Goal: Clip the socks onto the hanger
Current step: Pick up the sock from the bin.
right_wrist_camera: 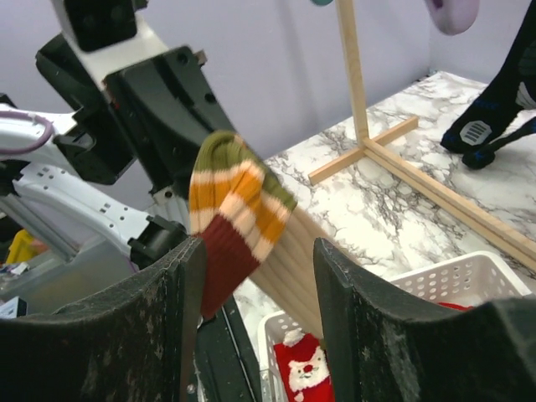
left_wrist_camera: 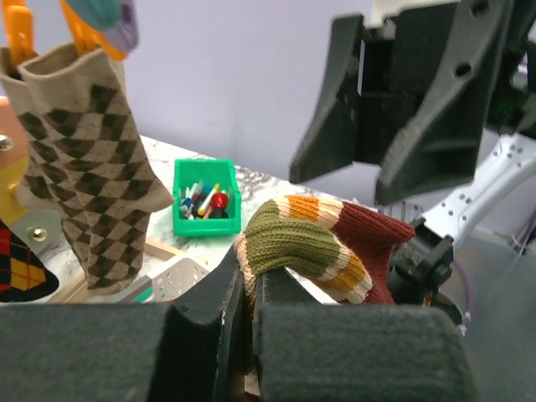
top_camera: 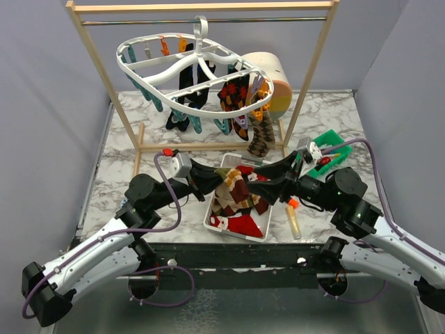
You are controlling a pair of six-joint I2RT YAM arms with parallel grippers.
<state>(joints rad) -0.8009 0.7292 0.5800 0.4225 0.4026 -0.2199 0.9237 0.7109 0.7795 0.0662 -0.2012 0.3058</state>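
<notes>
Striped sock (left_wrist_camera: pixel 310 243), bands of olive, orange, cream and maroon: you have it up in the air over the white basket (top_camera: pixel 212 216), between the two arms, about mid-table in the top view.

Left gripper (left_wrist_camera: pixel 251 311): fingers pressed together, pinching the sock's striped part. The toe end curls over the fingertips and points toward the other arm.

Right gripper (right_wrist_camera: pixel 260 251): fingers spread, just beside the sock's maroon and striped end. Its wrist view does not show whether either finger touches the fabric. From the left wrist camera the spread fingers hang just above and behind the sock.

Basket below holds more socks in a heap, red pieces and a red Santa sock (right_wrist_camera: pixel 301 368) at the near end.

Hanger (top_camera: pixel 195 76): white oval frame, hooked on the metal rod of the wooden rack (top_camera: pixel 208 7) at the far side of the table, well apart from the held sock and tilted. Already clipped under it are black socks (top_camera: pixel 184 90), a red-and-yellow argyle sock (top_camera: pixel 233 94) and tan argyle socks (left_wrist_camera: pixel 84 167), the tan ones gripped by orange clips.

Around that: cream cylinder (top_camera: pixel 268 76) behind the hanger, green bin (left_wrist_camera: pixel 207 199) of small items right of the rack, an orange-capped tube (top_camera: pixel 293 217) lying just right of the basket, all on a marble-patterned table (top_camera: pixel 118 174).
</notes>
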